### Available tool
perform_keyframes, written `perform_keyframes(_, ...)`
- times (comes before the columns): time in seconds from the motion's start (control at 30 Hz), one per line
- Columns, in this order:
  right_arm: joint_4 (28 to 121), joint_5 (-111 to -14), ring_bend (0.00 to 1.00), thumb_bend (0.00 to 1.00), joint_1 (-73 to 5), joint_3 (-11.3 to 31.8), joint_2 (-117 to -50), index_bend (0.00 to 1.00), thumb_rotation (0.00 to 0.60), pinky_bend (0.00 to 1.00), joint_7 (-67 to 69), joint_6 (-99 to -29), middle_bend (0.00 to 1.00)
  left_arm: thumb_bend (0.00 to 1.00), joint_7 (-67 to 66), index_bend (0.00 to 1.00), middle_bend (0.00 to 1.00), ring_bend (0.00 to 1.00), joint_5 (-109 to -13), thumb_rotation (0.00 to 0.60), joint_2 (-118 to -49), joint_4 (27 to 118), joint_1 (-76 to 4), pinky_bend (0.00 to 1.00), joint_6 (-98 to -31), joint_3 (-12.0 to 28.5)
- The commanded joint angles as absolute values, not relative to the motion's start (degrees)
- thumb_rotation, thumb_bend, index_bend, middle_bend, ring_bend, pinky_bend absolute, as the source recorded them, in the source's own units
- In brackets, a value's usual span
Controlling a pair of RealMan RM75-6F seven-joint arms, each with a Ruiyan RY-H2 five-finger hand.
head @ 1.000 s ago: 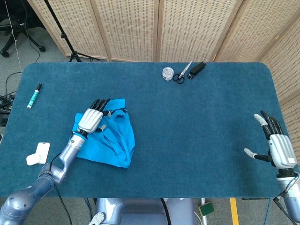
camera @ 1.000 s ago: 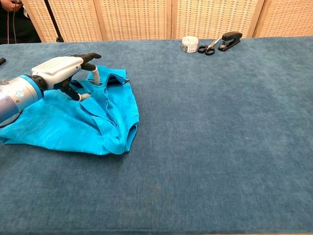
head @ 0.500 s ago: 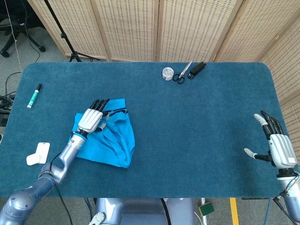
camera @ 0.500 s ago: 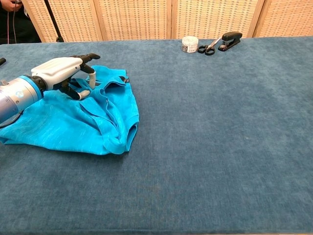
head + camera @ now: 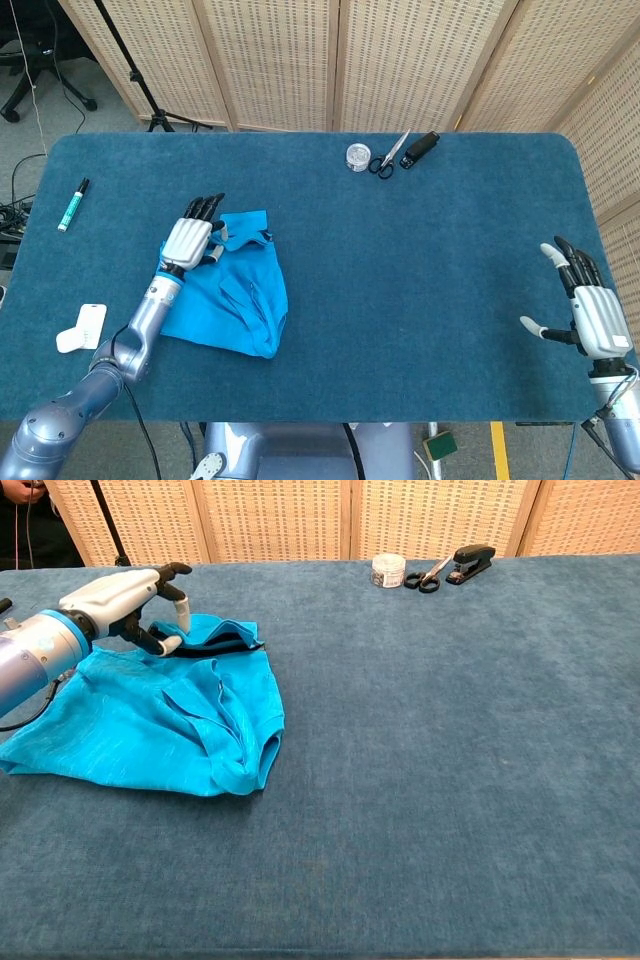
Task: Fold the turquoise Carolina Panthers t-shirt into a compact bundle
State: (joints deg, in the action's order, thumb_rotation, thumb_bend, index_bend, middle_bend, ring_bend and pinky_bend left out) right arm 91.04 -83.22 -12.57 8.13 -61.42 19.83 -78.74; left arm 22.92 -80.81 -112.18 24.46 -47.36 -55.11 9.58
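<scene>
The turquoise t-shirt [image 5: 238, 295] [image 5: 150, 720] lies crumpled on the left part of the blue table [image 5: 420, 260], with folds bunched toward its right edge. My left hand [image 5: 190, 238] [image 5: 120, 598] is raised over the shirt's far left corner. Its upper fingers reach past the cloth, while its thumb and curled lower fingers pinch the far edge beside the dark collar [image 5: 215, 645], which is still loose and wavy. My right hand [image 5: 592, 312] hovers at the table's right front edge, fingers spread and holding nothing; the chest view does not show it.
At the back of the table sit a small round container [image 5: 358, 156] [image 5: 388, 570], scissors [image 5: 386, 160] [image 5: 430, 577] and a black stapler [image 5: 422, 147] [image 5: 472, 560]. A green marker [image 5: 73, 204] and a white tag [image 5: 80, 327] lie at the left edge.
My left hand has lifted and drawn back toward the far left, pulling the shirt's collar edge, which is still folded and wavy. The right hand has not moved.
</scene>
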Motion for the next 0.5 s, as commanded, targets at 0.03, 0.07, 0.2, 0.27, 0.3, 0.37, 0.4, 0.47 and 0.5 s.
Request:
perform_keyframes(0.03, 90.98, -83.13, 0.0, 0.0, -12.59, 8.16, -61.47, 0.0, 0.6, 0.0, 19.76, -78.67, 0.0, 0.46, 22.19, 0.64, 0.0, 0.0, -79.36, 0.6, -112.62, 23.69, -48.27, 0.0, -53.82, 10.96)
perform_keyframes(0.07, 90.97, -83.1, 0.0, 0.0, -12.6, 8.17, -61.48, 0.0, 0.6, 0.0, 19.74, -78.64, 0.0, 0.46, 22.02, 0.64, 0.0, 0.0, -78.99, 0.6, -112.77, 23.35, -48.56, 0.0, -53.39, 11.3)
perform_keyframes(0.2, 90.83, -82.87, 0.0, 0.0, -12.75, 8.17, -61.62, 0.0, 0.6, 0.0, 19.53, -78.21, 0.0, 0.46, 20.91, 0.64, 0.0, 0.0, -77.42, 0.6, -113.77, 21.06, -50.05, 0.0, -51.15, 12.68)
perform_keyframes(0.27, 90.76, -82.8, 0.0, 0.0, -12.85, 8.15, -61.71, 0.0, 0.6, 0.0, 19.4, -77.97, 0.0, 0.44, 19.22, 0.58, 0.0, 0.0, -75.95, 0.6, -114.53, 19.73, -50.9, 0.0, -48.9, 13.76)
perform_keyframes(0.3, 90.74, -82.78, 0.0, 0.0, -12.89, 8.13, -61.75, 0.0, 0.6, 0.0, 19.32, -77.86, 0.0, 0.43, 18.23, 0.5, 0.0, 0.0, -75.22, 0.6, -114.92, 19.16, -51.29, 0.0, -48.02, 14.32)
perform_keyframes(0.37, 90.7, -82.75, 0.0, 0.0, -12.94, 8.1, -61.78, 0.0, 0.6, 0.0, 19.24, -77.72, 0.0, 0.43, 16.91, 0.27, 0.0, 0.0, -74.07, 0.6, -115.51, 18.49, -51.89, 0.0, -46.75, 15.24)
perform_keyframes(0.4, 90.67, -82.72, 0.0, 0.0, -12.98, 8.08, -61.81, 0.0, 0.6, 0.0, 19.19, -77.59, 0.0, 0.42, 16.24, 0.14, 0.0, 0.0, -73.22, 0.6, -115.9, 18.13, -52.35, 0.0, -45.83, 15.93)
perform_keyframes(0.47, 90.65, -82.67, 0.0, 0.0, -13.03, 8.06, -61.82, 0.0, 0.6, 0.0, 19.18, -77.44, 0.0, 0.42, 15.32, 0.01, 0.0, 0.0, -71.99, 0.6, -116.46, 17.58, -52.98, 0.0, -45.07, 17.02)
perform_keyframes(0.5, 90.64, -82.64, 0.0, 0.0, -13.04, 8.07, -61.82, 0.0, 0.6, 0.0, 19.19, -77.39, 0.0, 0.42, 14.87, 0.0, 0.0, 0.0, -71.43, 0.6, -116.73, 17.29, -53.26, 0.0, -44.94, 17.55)
